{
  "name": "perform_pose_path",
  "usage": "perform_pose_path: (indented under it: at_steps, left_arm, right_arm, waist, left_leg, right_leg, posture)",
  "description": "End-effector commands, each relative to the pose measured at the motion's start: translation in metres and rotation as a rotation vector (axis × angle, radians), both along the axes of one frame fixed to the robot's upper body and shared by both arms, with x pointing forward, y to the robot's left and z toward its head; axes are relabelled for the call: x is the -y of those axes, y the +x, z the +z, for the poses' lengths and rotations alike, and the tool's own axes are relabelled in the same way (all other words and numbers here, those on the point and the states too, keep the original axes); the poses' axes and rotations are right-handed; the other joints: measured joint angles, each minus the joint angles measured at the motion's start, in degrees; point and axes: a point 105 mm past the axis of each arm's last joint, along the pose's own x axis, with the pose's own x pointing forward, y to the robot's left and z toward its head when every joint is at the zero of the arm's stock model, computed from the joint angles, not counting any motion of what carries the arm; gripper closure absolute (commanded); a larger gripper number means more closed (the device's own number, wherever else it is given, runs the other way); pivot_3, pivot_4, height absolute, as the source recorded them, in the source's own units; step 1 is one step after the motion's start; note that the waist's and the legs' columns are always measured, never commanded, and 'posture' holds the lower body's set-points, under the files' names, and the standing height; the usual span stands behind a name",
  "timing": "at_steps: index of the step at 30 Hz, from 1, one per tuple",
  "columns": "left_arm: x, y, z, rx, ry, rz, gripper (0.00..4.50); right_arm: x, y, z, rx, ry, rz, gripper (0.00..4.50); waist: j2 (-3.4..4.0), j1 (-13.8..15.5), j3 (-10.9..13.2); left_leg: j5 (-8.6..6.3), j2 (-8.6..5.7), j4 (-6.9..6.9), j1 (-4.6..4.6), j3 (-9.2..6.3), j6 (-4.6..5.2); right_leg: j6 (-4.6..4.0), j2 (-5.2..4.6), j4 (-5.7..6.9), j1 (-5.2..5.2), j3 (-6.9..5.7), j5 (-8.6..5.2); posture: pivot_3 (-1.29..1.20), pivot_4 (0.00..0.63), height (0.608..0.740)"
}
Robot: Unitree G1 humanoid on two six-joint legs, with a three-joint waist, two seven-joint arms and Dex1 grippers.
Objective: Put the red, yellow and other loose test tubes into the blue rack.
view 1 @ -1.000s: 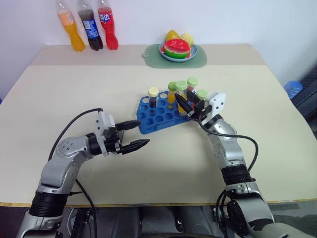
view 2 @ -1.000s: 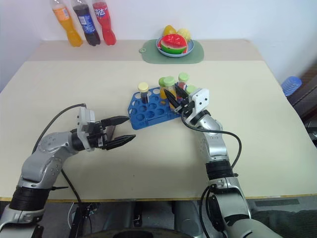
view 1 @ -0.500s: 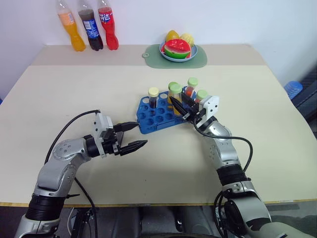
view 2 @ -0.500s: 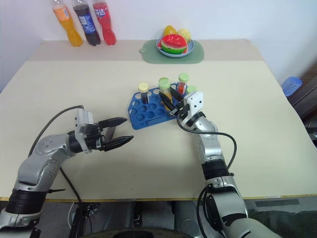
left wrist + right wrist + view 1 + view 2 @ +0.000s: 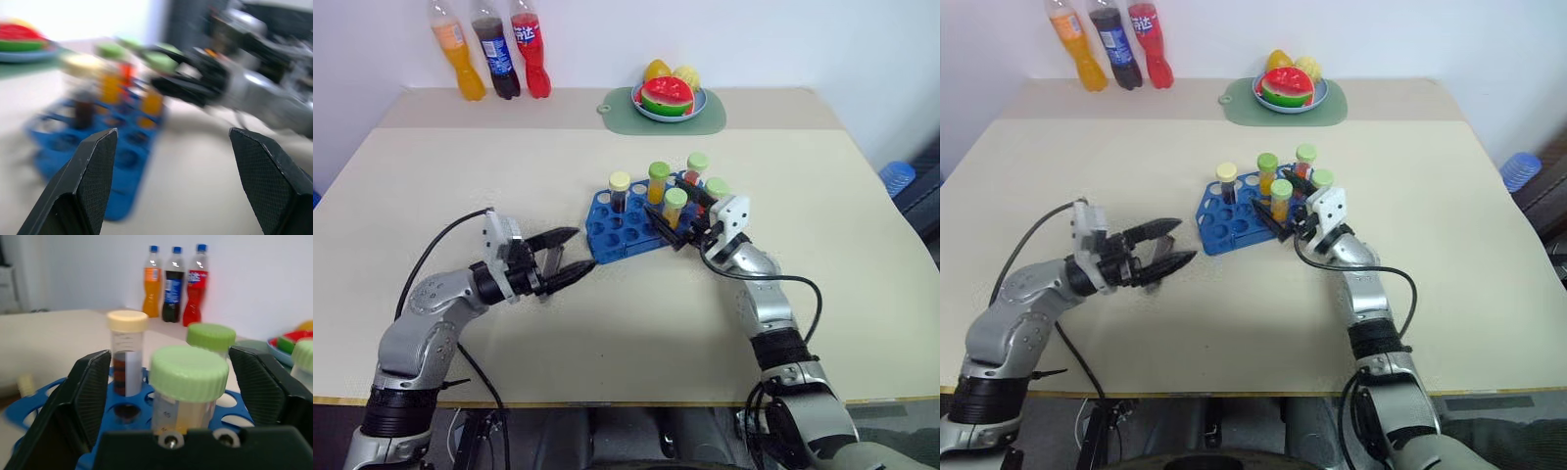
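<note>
The blue rack [image 5: 625, 227] lies at the table's middle with several capped test tubes standing in its holes. Among them are a cream-capped dark one [image 5: 618, 192], a green-capped red one [image 5: 695, 168] and a green-capped yellow one [image 5: 675, 208] at the rack's near right. My right gripper [image 5: 672, 202] is open, its fingers [image 5: 90, 387] standing wide on either side of that yellow tube [image 5: 188, 382] without touching it. To the left of the rack my left gripper [image 5: 566, 258] hovers over the table, open and empty, pointing at the rack [image 5: 117, 161].
Three soda bottles [image 5: 499, 59] stand at the back left. A plate of fruit [image 5: 668, 98] sits on a pale green mat [image 5: 705, 117] at the back middle. A blue thing [image 5: 898, 176] lies beyond the table's right edge.
My right gripper has opened and let go of the green-capped yellow tube, which now stands in the rack, and has drawn back slightly. My left gripper rose a little and turned toward the rack.
</note>
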Motion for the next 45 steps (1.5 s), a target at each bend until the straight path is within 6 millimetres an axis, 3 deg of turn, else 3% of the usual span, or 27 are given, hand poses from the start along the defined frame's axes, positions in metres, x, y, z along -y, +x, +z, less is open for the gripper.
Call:
perform_pose_path:
  at_steps: [1,5,7,11,15,21,31,34,37,38,43,45]
  left_arm:
    - [-0.017,0.007,0.018,-0.063,0.015,0.196,0.72]
    - [-0.045,0.009,-0.006,-0.391,0.256,0.410,0.72]
    - [-0.047,0.008,-0.010,-0.563,0.294,0.401,0.72]
    - [-0.048,0.011,-0.015,-0.714,0.301,0.354,0.72]
    - [-0.045,0.021,-0.014,-0.799,0.286,0.345,0.72]
    - [-0.042,0.035,-0.028,-0.956,0.329,0.418,0.72]
    - [-0.017,0.039,-0.043,-1.082,0.416,0.443,0.72]
    - [-0.013,0.037,-0.045,-1.098,0.416,0.460,1.97]
    - [-0.014,0.039,-0.043,-1.102,0.401,0.484,3.53]
    - [-0.012,0.039,-0.042,-1.103,0.385,0.467,3.76]
    - [-0.016,0.038,-0.026,-1.029,0.287,0.454,3.76]
    - [-0.013,0.038,-0.011,-0.903,0.232,0.414,3.76]
  right_arm:
    - [0.008,-0.026,0.014,-0.007,-0.046,0.079,0.17]
    - [0.029,-0.060,0.006,-0.108,-0.166,0.147,0.17]
    - [0.034,-0.076,0.004,-0.156,-0.207,0.201,0.17]
    - [0.039,-0.094,0.006,-0.198,-0.279,0.278,0.17]
    - [0.040,-0.094,0.008,-0.195,-0.304,0.275,0.17]
    - [0.035,-0.094,0.007,-0.190,-0.292,0.268,0.17]
    - [0.030,-0.101,0.000,-0.202,-0.292,0.254,0.17]
    - [0.030,-0.102,-0.002,-0.206,-0.284,0.242,0.13]
    - [0.032,-0.104,-0.002,-0.211,-0.282,0.227,0.13]
    - [0.035,-0.104,-0.003,-0.217,-0.279,0.222,0.13]
    - [0.036,-0.098,-0.006,-0.217,-0.260,0.174,0.13]
    - [0.037,-0.096,-0.007,-0.223,-0.243,0.162,0.13]
  waist:
    - [-0.02,-0.14,0.00]
    - [-0.05,-0.37,0.02]
    - [-0.13,-0.17,0.07]
    - [-0.27,-0.57,0.10]
    - [-0.48,-0.32,0.22]
    - [-0.53,0.03,0.25]
    - [-0.55,0.04,0.25]
    - [-0.54,0.07,0.24]
    - [-0.54,0.18,0.24]
    - [-0.54,0.18,0.24]
    - [-0.54,-0.14,0.25]
    - [-0.54,-0.10,0.25]
  left_leg:
    - [0.00,-0.01,0.00,0.00,0.01,0.00]
    - [0.00,-0.01,-0.03,0.07,-0.02,0.00]
    - [0.00,-0.02,-0.02,0.10,-0.06,0.00]
    - [0.00,-0.03,0.01,0.15,-0.09,0.00]
    - [0.00,-0.01,-0.05,0.18,-0.14,0.00]
    - [0.00,-0.11,-0.01,0.13,-0.13,-0.01]
    - [0.04,-0.16,0.00,0.12,-0.09,-0.08]
    - [0.09,-0.16,0.00,0.14,-0.10,-0.17]
    - [0.12,-0.19,0.00,0.13,-0.08,-0.23]
    - [0.12,-0.20,0.00,0.13,-0.08,-0.23]
    - [0.13,-0.21,-0.02,0.13,-0.09,-0.25]
    - [0.15,-0.19,-0.04,0.13,-0.10,-0.28]
  right_leg:
    - [0.01,-0.02,0.00,0.00,0.01,0.00]
    - [0.01,0.01,0.04,0.03,0.00,0.00]
    - [0.02,0.06,0.04,0.08,-0.01,-0.01]
    - [0.02,0.11,-0.02,0.14,-0.02,-0.02]
    - [0.00,0.13,0.03,0.11,-0.02,-0.02]
    - [0.01,-0.07,-0.01,0.13,-0.02,-0.01]
    - [0.02,-0.13,0.01,0.14,-0.04,0.00]
    - [0.01,-0.14,0.03,0.14,-0.04,0.00]
    - [0.01,-0.18,0.02,0.15,-0.05,0.00]
    - [0.01,-0.18,0.01,0.16,-0.05,-0.01]
    - [-0.03,-0.13,0.00,0.15,-0.06,-0.03]
    - [-0.02,-0.11,0.00,0.14,-0.06,-0.02]
  posture:
    - [0.00,0.150,0.740]
    - [0.00,0.150,0.740]
    - [0.00,0.150,0.740]
    - [0.00,0.150,0.740]
    - [0.00,0.150,0.740]
    - [0.00,0.150,0.740]
    - [0.00,0.150,0.740]
    - [0.00,0.150,0.740]
    - [0.00,0.150,0.740]
    - [0.00,0.150,0.740]
    - [0.00,0.150,0.740]
    - [0.00,0.150,0.740]
